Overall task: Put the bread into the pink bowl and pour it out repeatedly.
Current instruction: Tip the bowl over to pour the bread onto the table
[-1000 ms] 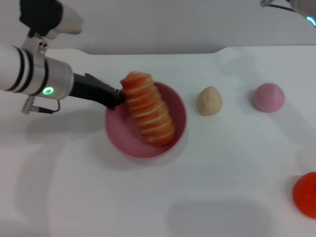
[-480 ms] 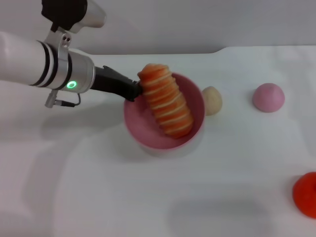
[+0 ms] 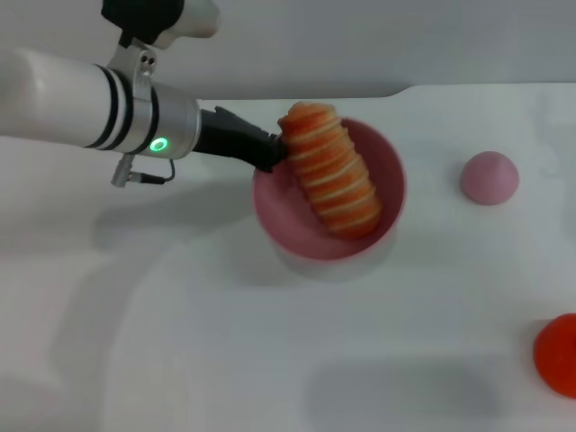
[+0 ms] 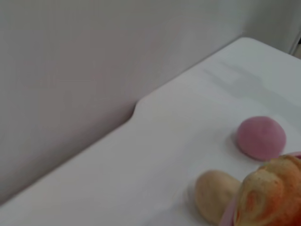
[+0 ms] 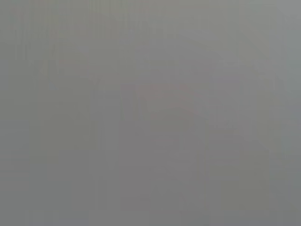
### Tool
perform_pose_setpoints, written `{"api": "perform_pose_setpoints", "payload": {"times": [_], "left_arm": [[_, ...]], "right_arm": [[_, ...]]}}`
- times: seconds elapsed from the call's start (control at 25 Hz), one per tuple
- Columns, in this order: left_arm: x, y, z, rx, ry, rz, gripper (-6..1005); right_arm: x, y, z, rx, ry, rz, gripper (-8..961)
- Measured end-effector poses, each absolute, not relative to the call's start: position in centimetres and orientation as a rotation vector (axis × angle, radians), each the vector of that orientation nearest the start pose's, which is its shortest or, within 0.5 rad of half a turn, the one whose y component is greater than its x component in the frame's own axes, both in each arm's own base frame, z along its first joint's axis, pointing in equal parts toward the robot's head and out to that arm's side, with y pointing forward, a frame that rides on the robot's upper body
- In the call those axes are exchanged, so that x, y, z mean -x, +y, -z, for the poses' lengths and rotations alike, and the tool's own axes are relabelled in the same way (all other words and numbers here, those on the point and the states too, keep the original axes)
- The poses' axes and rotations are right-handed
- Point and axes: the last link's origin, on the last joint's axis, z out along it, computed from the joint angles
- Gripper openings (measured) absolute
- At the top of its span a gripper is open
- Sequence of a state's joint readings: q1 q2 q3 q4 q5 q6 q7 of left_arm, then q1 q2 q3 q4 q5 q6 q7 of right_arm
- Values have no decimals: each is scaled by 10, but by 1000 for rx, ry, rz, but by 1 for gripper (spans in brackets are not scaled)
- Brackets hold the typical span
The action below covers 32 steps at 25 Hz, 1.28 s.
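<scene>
The pink bowl (image 3: 290,219) is held above the white table, casting a shadow beneath it. The bread (image 3: 331,171), orange with cream stripes, lies slanted across the bowl with one end sticking over the far rim. My left gripper (image 3: 270,153) is shut on the bowl's left rim, its black fingers reaching in from the left. The left wrist view shows the end of the bread (image 4: 270,197) close by. My right gripper is out of view; the right wrist view shows only plain grey.
A small pink dome (image 3: 490,177) sits to the right of the bowl, also in the left wrist view (image 4: 261,137). A beige egg-shaped lump (image 4: 214,195) lies beside the bowl, hidden by it in the head view. A red object (image 3: 558,353) is at the right edge.
My left gripper has carried the bowl with the bread to the right. The bowl now covers the beige lump in the head view.
</scene>
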State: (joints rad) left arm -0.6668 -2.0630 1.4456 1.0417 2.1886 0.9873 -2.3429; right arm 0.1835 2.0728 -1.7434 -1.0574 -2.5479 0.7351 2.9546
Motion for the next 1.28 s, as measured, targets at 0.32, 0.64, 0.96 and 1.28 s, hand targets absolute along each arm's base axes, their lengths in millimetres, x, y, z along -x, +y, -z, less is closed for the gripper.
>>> {"api": "perform_pose_setpoints", "payload": {"times": [0.32, 0.64, 0.96, 1.28], "left_arm": [[133, 415, 57, 2534, -566, 130, 48], [127, 419, 69, 2465, -381, 142, 47], [121, 407, 90, 2458, -109, 86, 47], [115, 402, 99, 2368, 168, 38, 47]], "right_arm": [[-244, 368, -77, 1300, 421, -821, 591], [-248, 366, -77, 1289, 416, -817, 587], [-249, 365, -76, 1289, 419, -814, 582], [-248, 365, -74, 1296, 421, -814, 578]]}}
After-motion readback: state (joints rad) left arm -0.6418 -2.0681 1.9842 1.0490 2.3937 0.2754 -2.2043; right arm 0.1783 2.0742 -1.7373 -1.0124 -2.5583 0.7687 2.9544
